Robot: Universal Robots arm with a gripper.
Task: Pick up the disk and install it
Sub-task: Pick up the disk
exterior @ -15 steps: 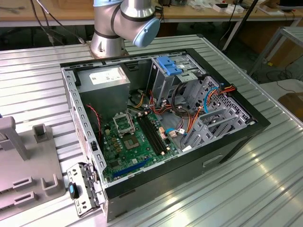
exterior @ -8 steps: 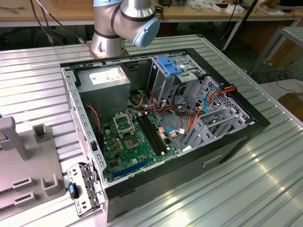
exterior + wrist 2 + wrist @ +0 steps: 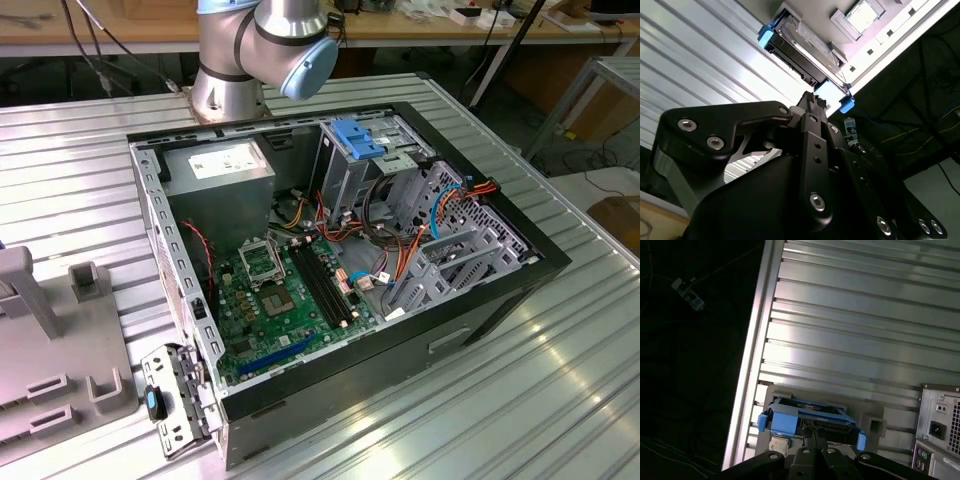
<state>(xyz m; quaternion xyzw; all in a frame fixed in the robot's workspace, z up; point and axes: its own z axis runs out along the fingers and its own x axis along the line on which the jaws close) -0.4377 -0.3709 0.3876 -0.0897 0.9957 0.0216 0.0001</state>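
Note:
The disk (image 3: 807, 421) is a dark drive edged by bright blue rails with blue end tabs. It rests in a pale grey holder (image 3: 871, 421) on the ribbed metal table, near the table's edge. In the second wrist view the disk (image 3: 800, 47) lies just beyond my gripper (image 3: 812, 100), whose black tip reaches its long side near one blue tab. In the first wrist view the gripper (image 3: 812, 432) overlaps the middle of the disk's near edge. The open computer case (image 3: 350, 260) in the exterior view has a silver drive cage (image 3: 440, 230) at its right.
A pale blue bracket (image 3: 358, 137) tops the cage beside cables and the green motherboard (image 3: 285, 295). A grey fixture (image 3: 60, 330) stands at the exterior view's left. The arm's base (image 3: 235, 60) rises behind the case. The case's rear panel (image 3: 940, 430) stands beside the holder.

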